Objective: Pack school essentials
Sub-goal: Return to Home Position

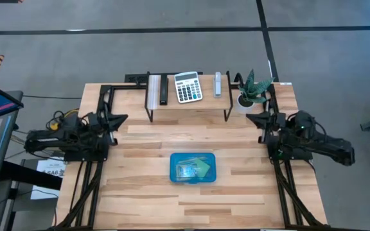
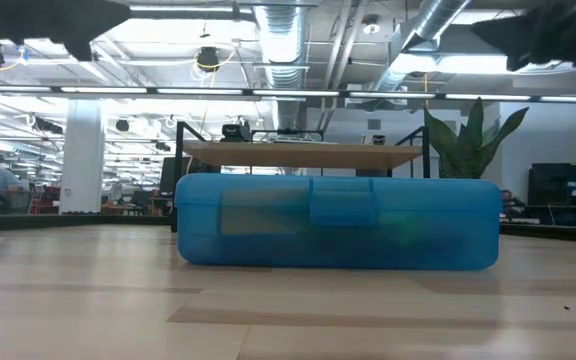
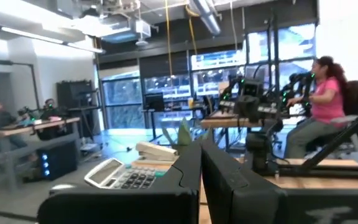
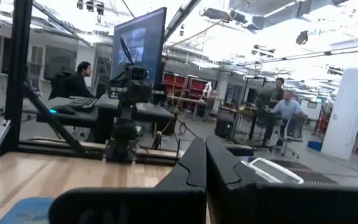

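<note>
1. We see the closed blue supply box (image 1: 193,167) mid-tabletop (image 1: 146,147), its long axis crosswise, between both arms.
2. The left claw (image 1: 119,119) and right claw (image 1: 252,118) rest pinched together, empty, about equally far away.

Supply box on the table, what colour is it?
The supply box is translucent blue, clearest in the low view.

I see even overhead light, and the table (image 1: 146,144) is bright, with only faint, soft shadows under the arms. At table height, ceiling strip lights (image 2: 268,95) glare white above the blue supply box (image 2: 338,225), which casts a thin shadow. Past the left gripper (image 3: 201,149) a window (image 3: 353,31) burns out white. The right gripper (image 4: 205,149) reads as a dark silhouette.
</note>
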